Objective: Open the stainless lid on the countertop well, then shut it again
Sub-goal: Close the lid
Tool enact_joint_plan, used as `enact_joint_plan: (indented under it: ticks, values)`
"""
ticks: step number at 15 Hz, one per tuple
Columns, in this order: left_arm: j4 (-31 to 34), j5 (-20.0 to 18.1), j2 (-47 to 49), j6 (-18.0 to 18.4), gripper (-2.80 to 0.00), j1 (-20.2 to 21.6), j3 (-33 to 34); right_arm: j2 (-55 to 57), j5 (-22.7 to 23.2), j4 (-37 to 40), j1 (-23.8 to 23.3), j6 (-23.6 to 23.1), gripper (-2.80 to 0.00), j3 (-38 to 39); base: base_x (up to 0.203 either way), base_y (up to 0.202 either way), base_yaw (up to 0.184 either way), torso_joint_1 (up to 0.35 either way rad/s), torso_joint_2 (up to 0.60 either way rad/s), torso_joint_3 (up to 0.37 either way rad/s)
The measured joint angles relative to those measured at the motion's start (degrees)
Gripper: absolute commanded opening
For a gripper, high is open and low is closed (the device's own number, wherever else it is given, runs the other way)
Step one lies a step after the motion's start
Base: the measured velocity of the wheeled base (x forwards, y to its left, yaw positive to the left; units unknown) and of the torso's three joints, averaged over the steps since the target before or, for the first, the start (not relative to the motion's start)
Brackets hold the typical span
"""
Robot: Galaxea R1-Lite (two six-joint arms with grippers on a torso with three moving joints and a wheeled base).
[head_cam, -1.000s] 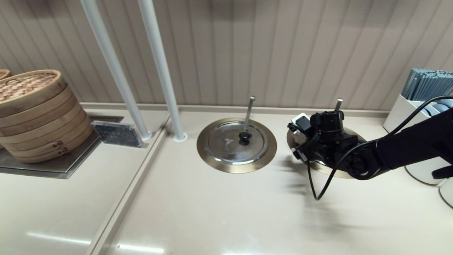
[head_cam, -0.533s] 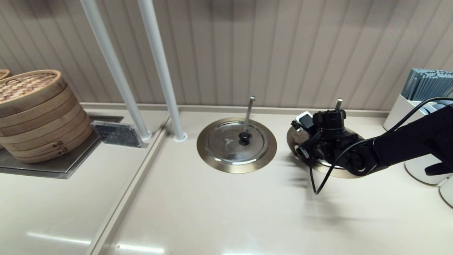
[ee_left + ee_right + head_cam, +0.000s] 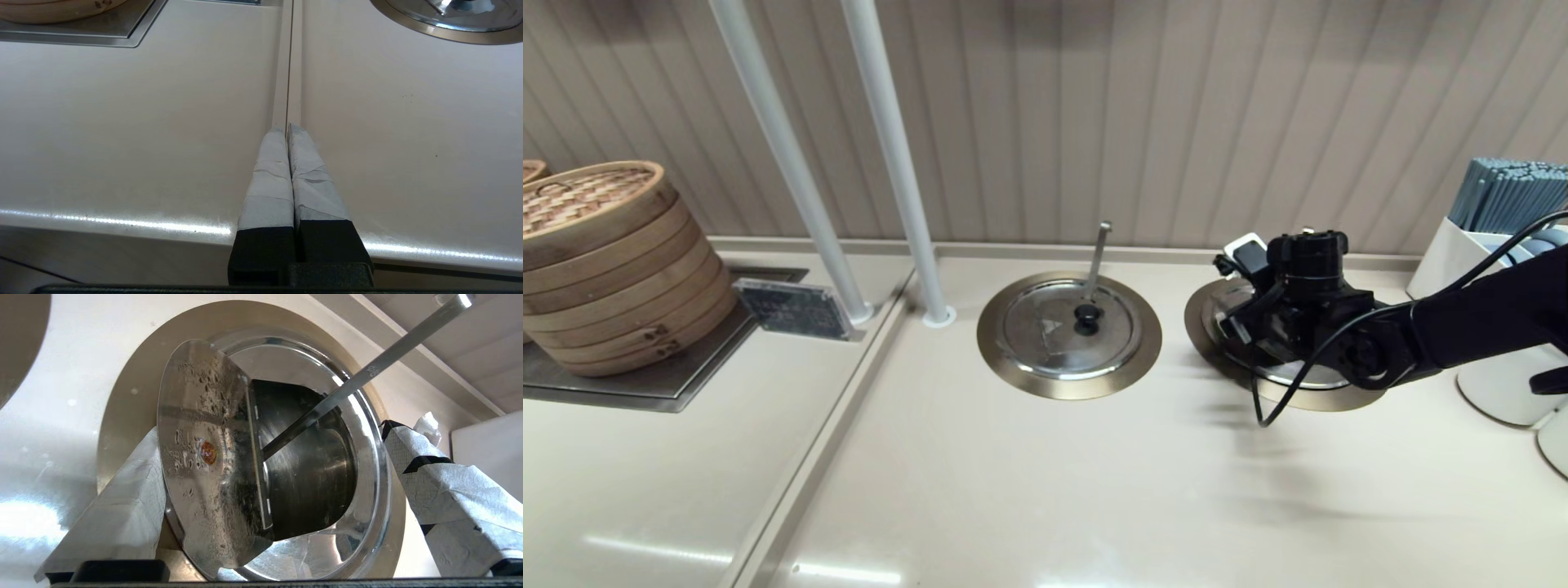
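My right end effector (image 3: 269,428) is low over the countertop well (image 3: 310,473) at the right of the counter (image 3: 1013,490). Its taped fingers (image 3: 122,506) are spread wide apart and clamp nothing. One finger sits behind the raised hinged panel (image 3: 204,457) of the stainless lid, and the other is out past the far side of the rim.

The panel stands nearly on edge, folded back along its hinge line. Its wet underside faces my wrist camera, beaded with droplets. The knob is on the hidden face. I cannot tell whether my near finger is propping the panel or only sitting just behind it.

Past the hinge, the well lies open and dark inside. A ladle handle (image 3: 380,363) leans out of it toward the back wall. The fixed part of the stainless lid (image 3: 1294,376) lies flat in the bronze rim (image 3: 1201,314). In the head view my wrist covers most of this.

I judge the opening half as good as done, so the closing half comes next. For that I need the finger behind the panel to tip it forward past upright. I should then follow it down rather than let it drop, and keep clear of the ladle handle.

The twin lid (image 3: 1066,331) in the middle of the counter lies flat and is not my concern. My left end effector (image 3: 288,128) is parked with its fingers pressed together above the counter seam near the front edge, well away from both wells.
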Motion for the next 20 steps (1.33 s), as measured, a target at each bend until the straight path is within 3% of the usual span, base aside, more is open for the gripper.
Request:
enact_joint_plan:
  ticks: [20]
  values:
    - [-0.02, -0.02, 0.00, -0.02, -2.80, 0.00, 0.00, -1.34, 0.26, 0.44, -14.22, -1.50, 0.00, -7.96, 0.000, 0.000, 0.000, 0.000, 0.00, 0.000]
